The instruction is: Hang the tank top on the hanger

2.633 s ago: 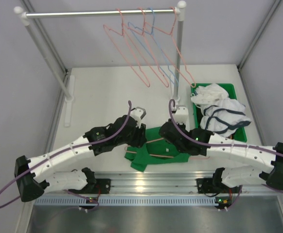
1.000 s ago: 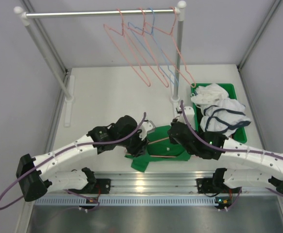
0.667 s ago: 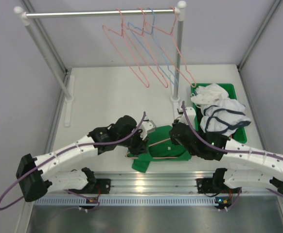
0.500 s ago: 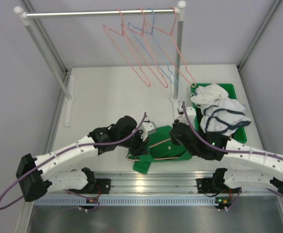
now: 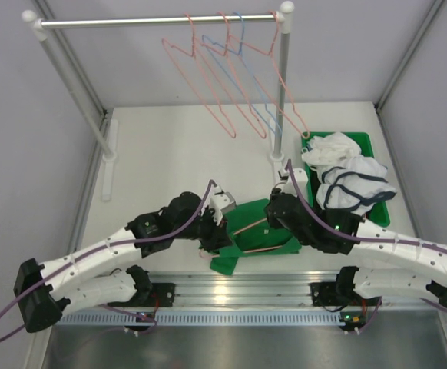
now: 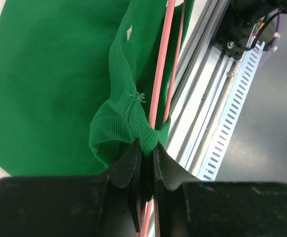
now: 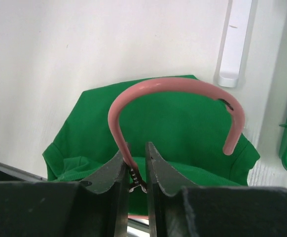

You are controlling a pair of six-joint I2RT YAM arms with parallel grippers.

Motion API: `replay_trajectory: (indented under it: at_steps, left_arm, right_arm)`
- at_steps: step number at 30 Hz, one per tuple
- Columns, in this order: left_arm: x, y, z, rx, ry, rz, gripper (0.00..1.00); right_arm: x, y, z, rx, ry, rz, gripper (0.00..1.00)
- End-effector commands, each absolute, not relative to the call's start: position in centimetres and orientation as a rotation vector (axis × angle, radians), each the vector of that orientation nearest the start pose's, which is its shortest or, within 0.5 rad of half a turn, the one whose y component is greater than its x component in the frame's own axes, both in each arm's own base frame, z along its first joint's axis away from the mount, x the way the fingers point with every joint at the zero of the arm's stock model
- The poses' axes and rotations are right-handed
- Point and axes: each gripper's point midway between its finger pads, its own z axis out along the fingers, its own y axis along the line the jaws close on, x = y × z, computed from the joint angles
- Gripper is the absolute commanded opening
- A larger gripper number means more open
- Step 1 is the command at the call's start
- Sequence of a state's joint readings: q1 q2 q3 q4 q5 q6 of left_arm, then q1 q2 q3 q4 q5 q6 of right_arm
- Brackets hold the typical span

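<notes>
From above, the bright green sleeveless tank top lay on the white worktop near its front edge, between both arms, with the thin salmon-pink wire hanger across it.

At the left wrist, the left hand was pinched together on the top's ribbed edge, beside the wire.

At the right wrist, the right hand was clamped on the hanger's neck below its hook.
</notes>
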State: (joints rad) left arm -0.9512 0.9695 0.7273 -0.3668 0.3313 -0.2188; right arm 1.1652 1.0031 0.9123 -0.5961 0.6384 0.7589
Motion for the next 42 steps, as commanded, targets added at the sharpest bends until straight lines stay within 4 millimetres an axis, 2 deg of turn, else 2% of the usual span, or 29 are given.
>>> replay_trajectory:
  at_steps: [1,7,11,14,22,28,31,34,37,39,40,41,42]
  left_arm:
    - [13.4,-28.7,18.6,0.855,2.009,-1.035,0.00]
    - [13.3,-28.6,18.3,0.785,2.007,-1.077,0.00]
    - [13.3,-28.5,18.0,0.739,2.003,-1.086,0.00]
    - [13.6,-28.1,18.1,0.693,1.991,-1.082,0.00]
    - [14.1,-26.6,18.8,0.561,1.952,-1.062,0.00]
    - [15.2,-25.2,19.2,0.383,1.919,-1.047,0.00]
    - [16.3,-23.8,18.6,0.286,1.937,-0.965,0.00]
    - [17.2,-22.2,19.0,0.187,1.922,-0.899,0.00]
    - [18.4,-20.2,19.8,0.089,1.880,-0.813,0.00]
    - [19.0,-19.2,21.1,0.050,1.851,-0.769,0.00]
    - [19.5,-17.9,21.0,0.013,1.858,-0.694,0.00]
    - [19.7,-17.3,22.2,-0.011,1.837,-0.674,0.00]
    - [20.0,-16.6,22.4,-0.019,1.837,-0.628,0.00]
  right_arm:
    - [19.0,24.3,23.0,-0.085,2.080,0.481,0.17]
    - [19.0,24.5,23.3,-0.100,2.076,0.481,0.33]
    - [19.1,24.5,23.6,-0.104,2.071,0.480,0.50]
    - [19.2,24.4,24.0,-0.106,2.064,0.476,0.60]
    - [19.2,23.5,26.0,-0.103,2.038,0.460,0.73]
    - [19.2,22.1,27.6,-0.069,2.005,0.465,0.83]
    - [19.2,21.5,28.2,-0.064,1.997,0.452,0.85]
    - [19.1,20.9,28.8,-0.062,1.986,0.443,0.86]
    - [19.1,20.5,29.3,-0.056,1.974,0.441,0.87]
    - [19.1,20.3,29.5,-0.056,1.971,0.442,0.87]
    - [19.1,20.2,29.4,-0.061,1.973,0.436,0.87]
    - [19.0,20.1,29.5,-0.060,1.972,0.436,0.87]
    - [19.0,20.1,29.5,-0.061,1.973,0.434,0.87]
